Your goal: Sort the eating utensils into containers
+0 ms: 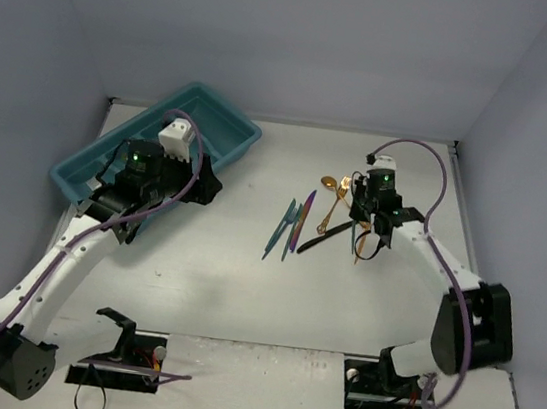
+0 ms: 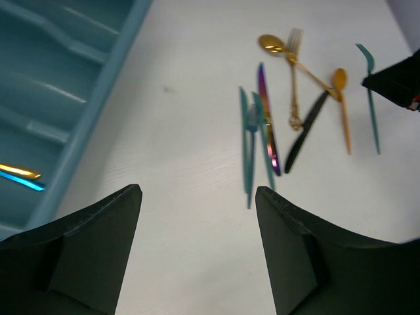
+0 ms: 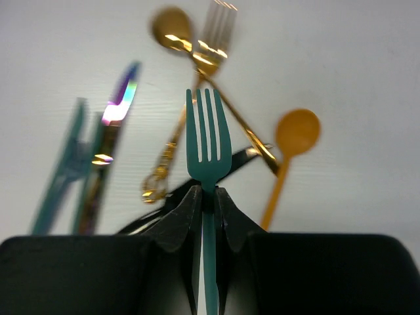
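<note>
My right gripper [image 3: 209,195] is shut on the neck of a teal fork [image 3: 209,141], tines pointing away; from above this gripper [image 1: 372,220] hangs over the right end of the utensil pile. On the table lie a gold spoon [image 2: 272,44], a gold fork [image 2: 294,72], a black knife [image 2: 305,128], a small gold spoon [image 2: 341,105], an iridescent purple knife [image 2: 268,118] and three teal pieces [image 2: 248,138]. My left gripper [image 2: 197,193] is open and holds nothing, beside the teal tray [image 2: 98,72]. One tray compartment holds a gold piece [image 2: 20,172] over a teal one.
The tray [image 1: 221,107] lies diagonally at the back left, near the left wall. Bare tabletop [image 1: 235,270] separates tray and pile. Walls close in the back and both sides. The purple knife [image 1: 302,220] and teal pieces [image 1: 280,228] lie left of my right gripper.
</note>
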You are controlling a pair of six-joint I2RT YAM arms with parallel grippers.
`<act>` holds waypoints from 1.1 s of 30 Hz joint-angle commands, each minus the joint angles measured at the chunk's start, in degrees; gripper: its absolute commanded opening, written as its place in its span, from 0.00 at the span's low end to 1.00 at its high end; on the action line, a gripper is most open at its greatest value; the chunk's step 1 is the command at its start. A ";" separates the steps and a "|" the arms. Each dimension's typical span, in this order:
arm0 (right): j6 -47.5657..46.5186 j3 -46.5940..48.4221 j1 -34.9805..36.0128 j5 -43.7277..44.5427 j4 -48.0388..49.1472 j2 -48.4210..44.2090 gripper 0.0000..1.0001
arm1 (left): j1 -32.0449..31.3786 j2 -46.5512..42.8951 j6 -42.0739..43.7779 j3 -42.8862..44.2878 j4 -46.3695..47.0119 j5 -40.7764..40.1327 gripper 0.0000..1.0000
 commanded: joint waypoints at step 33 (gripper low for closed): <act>-0.71 2.46 30.70 -3.97 7.18 -17.77 0.02 | -25.00 12.41 -27.34 10.70 10.24 -18.13 0.60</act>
